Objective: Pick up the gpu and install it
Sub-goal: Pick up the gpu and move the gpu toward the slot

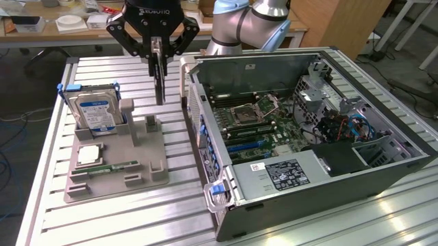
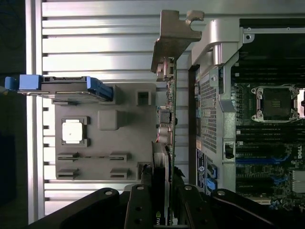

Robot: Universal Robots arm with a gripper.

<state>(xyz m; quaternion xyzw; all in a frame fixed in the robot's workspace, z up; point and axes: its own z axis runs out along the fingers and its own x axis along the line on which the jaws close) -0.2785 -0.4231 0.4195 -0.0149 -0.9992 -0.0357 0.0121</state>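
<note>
Where the slotted aluminium counter (image 1: 102, 225) carries the whole set, the items are listed by bulk.

1. Tower computer case (image 1: 329, 200): laid on its side toward the exterior view's right, side panel off, interior exposed. A green motherboard (image 1: 274, 123) with an empty processor socket (image 1: 245, 114) is seen inside, along with a grey labelled unit at the near end.

2. Robot arm (image 1: 239, 25): grey and pale blue, seen behind the case.

3. Grey moulded holder (image 1: 147, 159): set flat on the counter, just beside the case on the exterior view's left.

4. Hard drive (image 1: 98, 115): silver, blue-white label, blue side rails, stood upright in the holder's far corner.

5. Gpu (image 1: 159, 82): thin dark card, held on edge and vertical above the holder, between the hard drive and the case. Its lower end is seen just above a slotted post of the holder, apparently apart from it. In the wrist view the gpu (image 2: 167, 124) is seen edge-on, its silvery end bracket (image 2: 174, 36) at the far end.

6. Pincer (image 1: 159, 51): black, pinched on the gpu's upper edge, one finger pressed to each face.

7. Processor chip (image 1: 90, 155): silvery square, seated in a recess of the holder.

8. Memory stick (image 1: 113, 167): slim, green, laid in slots near the chip.
</note>
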